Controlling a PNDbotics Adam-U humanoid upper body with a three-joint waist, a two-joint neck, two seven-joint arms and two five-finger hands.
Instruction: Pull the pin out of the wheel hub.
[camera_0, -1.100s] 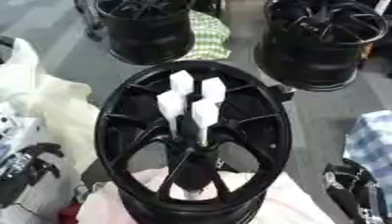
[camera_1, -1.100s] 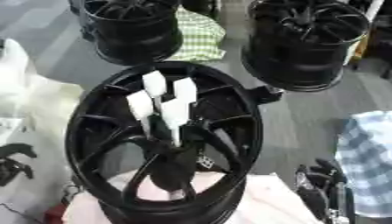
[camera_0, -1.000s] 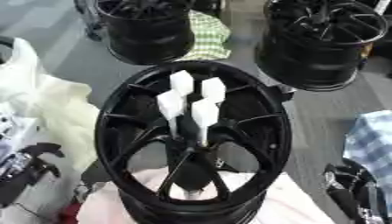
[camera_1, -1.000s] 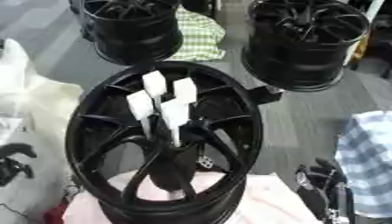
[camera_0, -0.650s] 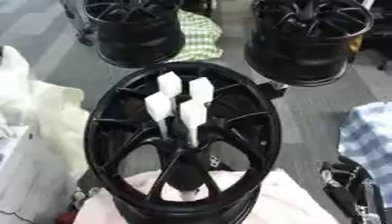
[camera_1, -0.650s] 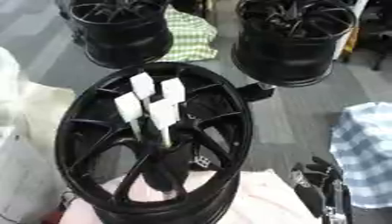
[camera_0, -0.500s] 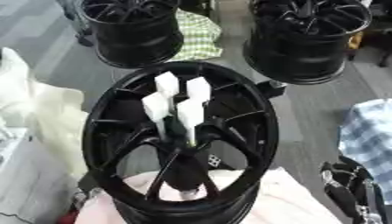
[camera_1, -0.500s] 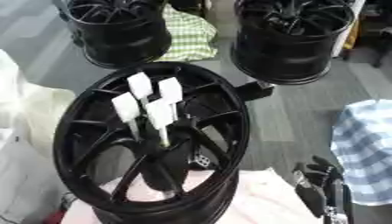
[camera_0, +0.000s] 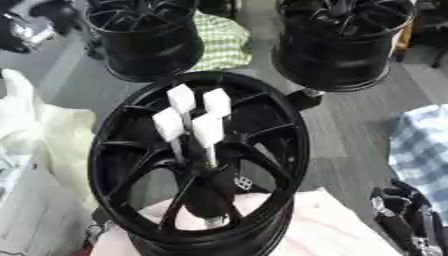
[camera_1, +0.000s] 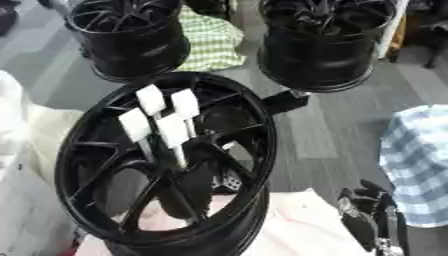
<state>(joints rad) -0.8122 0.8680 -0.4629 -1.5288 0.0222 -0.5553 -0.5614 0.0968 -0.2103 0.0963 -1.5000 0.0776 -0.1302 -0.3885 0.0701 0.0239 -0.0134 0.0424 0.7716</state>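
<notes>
Centrally, we see four white-headed pins (camera_0: 194, 122) standing upright in the black wheel hub (camera_0: 199, 165), which rests on pink cloth (camera_0: 324, 227). Our right hand (camera_1: 372, 217) shows at lower right, apart from the hub; finger state: cannot tell. Left hand unseen.

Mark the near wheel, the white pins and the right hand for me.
near wheel (camera_0: 112, 150): left eye view, left rim.
white pins (camera_0: 208, 130): left eye view, head of the nearest pin.
right hand (camera_1: 367, 220): right eye view, dark fingers at the lower right.
</notes>
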